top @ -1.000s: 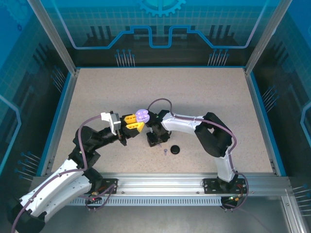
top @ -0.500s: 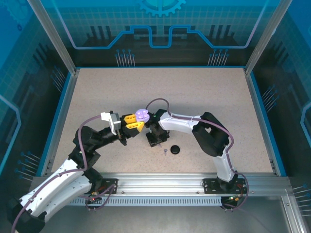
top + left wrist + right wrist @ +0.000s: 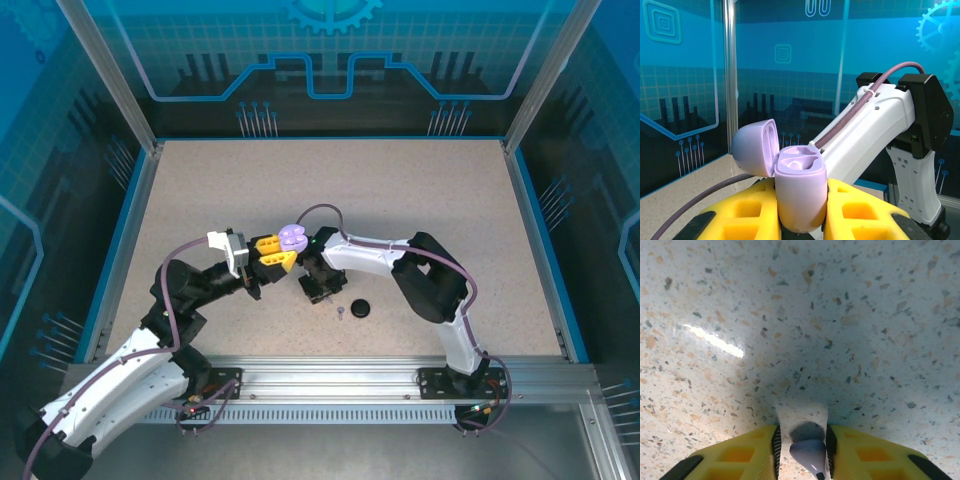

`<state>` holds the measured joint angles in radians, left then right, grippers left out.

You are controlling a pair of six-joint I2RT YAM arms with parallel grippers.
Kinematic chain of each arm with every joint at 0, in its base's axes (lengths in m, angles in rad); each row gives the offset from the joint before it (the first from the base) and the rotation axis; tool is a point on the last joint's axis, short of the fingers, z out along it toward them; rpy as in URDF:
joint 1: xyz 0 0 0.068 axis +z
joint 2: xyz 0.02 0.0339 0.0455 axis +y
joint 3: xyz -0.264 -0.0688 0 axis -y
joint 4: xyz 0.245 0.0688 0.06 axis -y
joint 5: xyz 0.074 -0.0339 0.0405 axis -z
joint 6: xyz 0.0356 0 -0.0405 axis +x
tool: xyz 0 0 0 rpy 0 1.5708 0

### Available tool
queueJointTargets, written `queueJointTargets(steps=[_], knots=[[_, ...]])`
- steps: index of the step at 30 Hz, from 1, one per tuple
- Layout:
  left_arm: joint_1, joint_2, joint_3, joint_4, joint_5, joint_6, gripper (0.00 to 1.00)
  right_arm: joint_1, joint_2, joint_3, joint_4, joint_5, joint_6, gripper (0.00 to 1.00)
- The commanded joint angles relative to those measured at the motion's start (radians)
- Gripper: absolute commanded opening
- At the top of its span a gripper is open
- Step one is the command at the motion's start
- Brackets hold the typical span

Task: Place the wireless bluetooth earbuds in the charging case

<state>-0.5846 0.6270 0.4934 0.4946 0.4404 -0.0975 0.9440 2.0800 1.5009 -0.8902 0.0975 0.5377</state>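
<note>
Left pincer (image 3: 801, 216) clenched on the open lilac case (image 3: 800, 182); right pincer (image 3: 803, 436), far below the case, flanks a lilac earbud (image 3: 810, 452), grip unclear, and a loose pinch could flick it across the counter (image 3: 850, 315).

Left arm (image 3: 120, 385) and right arm (image 3: 372, 255): white shells, black joints
A purple cable (image 3: 895, 68) runs along each; cut-out yellow fingers (image 3: 752, 212) carry black pads (image 3: 776, 445).

Top camera looks down on the table (image 3: 400, 200) from behind; left wrist looks level across it, sharing the lilac case (image 3: 799, 192); right wrist hangs close above it.
</note>
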Motion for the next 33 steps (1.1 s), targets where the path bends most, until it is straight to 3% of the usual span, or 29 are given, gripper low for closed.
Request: queueJointTargets(steps=[1, 20, 26, 33], knots=[[-0.007, -0.011, 0.009, -0.001, -0.015, 0.019, 0.14, 0.02, 0.034, -0.004, -0.098, 0.008, -0.008, 0.31], [-0.007, -0.011, 0.014, -0.013, -0.017, 0.018, 0.14, 0.011, -0.045, -0.055, -0.058, 0.006, -0.002, 0.24], [-0.007, -0.011, 0.011, -0.008, -0.019, 0.012, 0.14, -0.03, -0.183, -0.138, 0.024, -0.002, 0.005, 0.24], [-0.007, 0.016, 0.002, 0.025, -0.022, 0.002, 0.13, -0.115, -0.478, -0.272, 0.179, -0.034, -0.005, 0.23]])
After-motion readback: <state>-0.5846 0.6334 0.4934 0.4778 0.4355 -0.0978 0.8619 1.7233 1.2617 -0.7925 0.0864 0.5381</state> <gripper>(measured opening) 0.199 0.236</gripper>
